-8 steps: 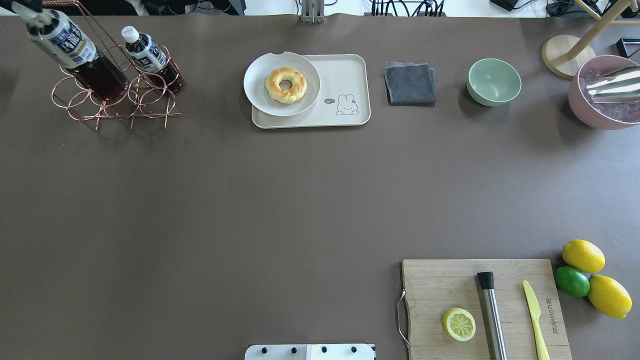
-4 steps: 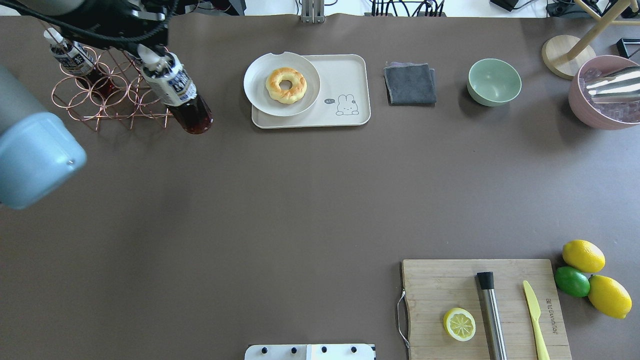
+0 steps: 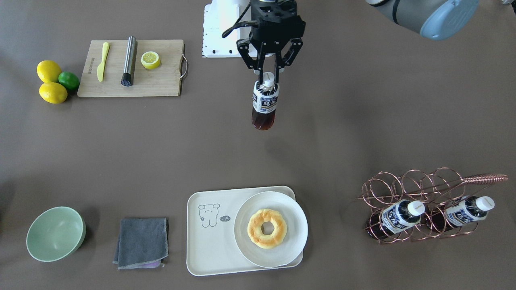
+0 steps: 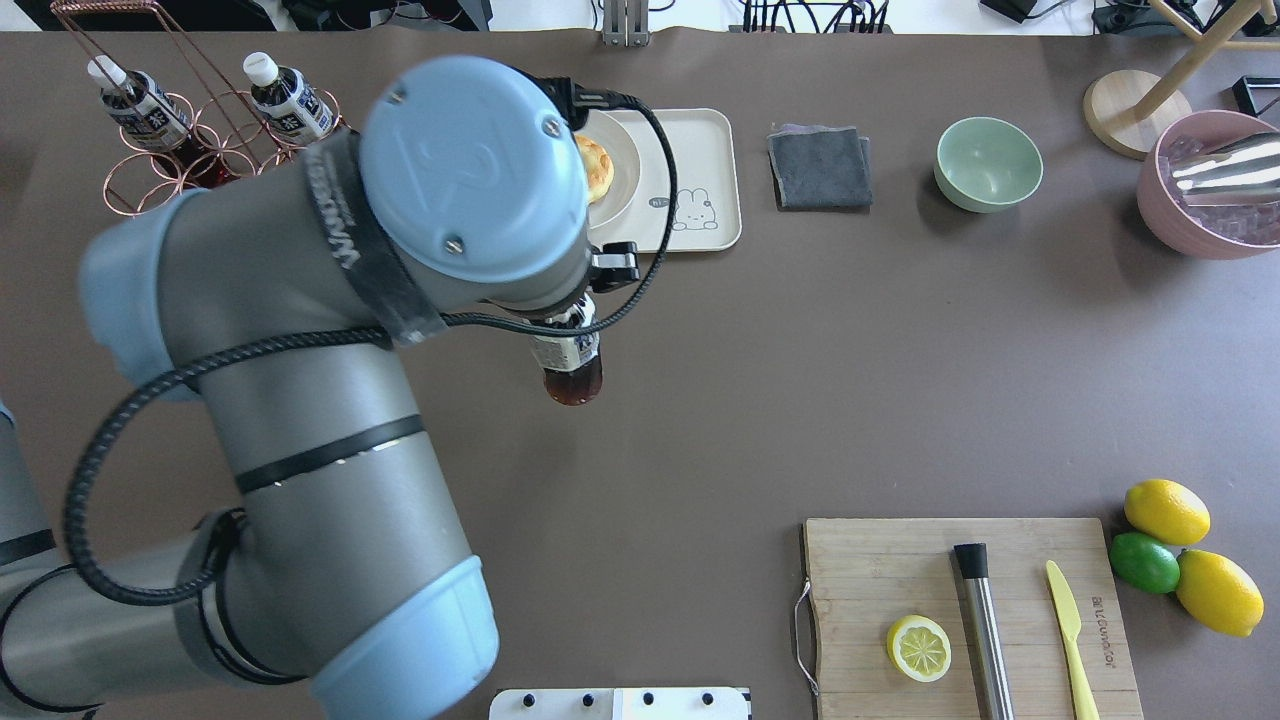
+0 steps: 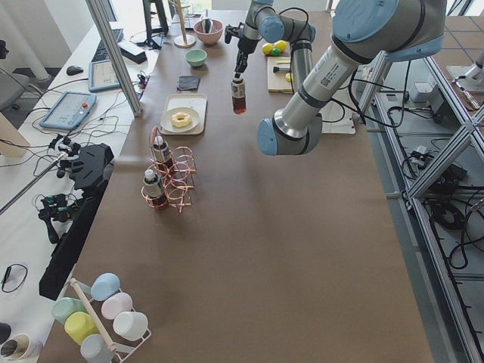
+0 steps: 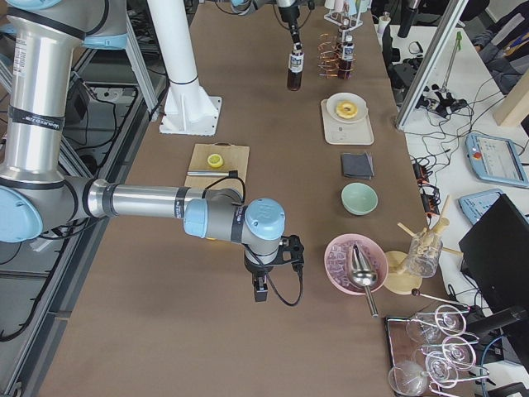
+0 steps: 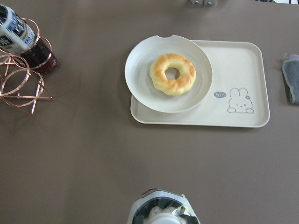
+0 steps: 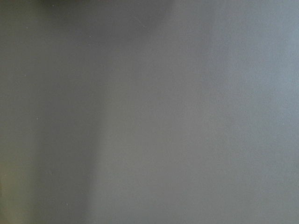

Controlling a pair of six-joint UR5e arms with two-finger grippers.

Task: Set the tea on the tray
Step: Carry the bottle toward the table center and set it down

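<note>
Now that the tea (image 3: 265, 105) has left the rack (image 3: 483, 178) at the desk's far-left corner, your left end effector (image 3: 269, 72) clamps its cap mid-desk; the tray (image 3: 209, 245) by the far edge lies ahead.

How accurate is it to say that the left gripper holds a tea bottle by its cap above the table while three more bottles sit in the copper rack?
One detail is off: the copper rack holds two more bottles, not three, as the front-facing view shows. The left gripper does hold the tea by its cap above the table.
</note>
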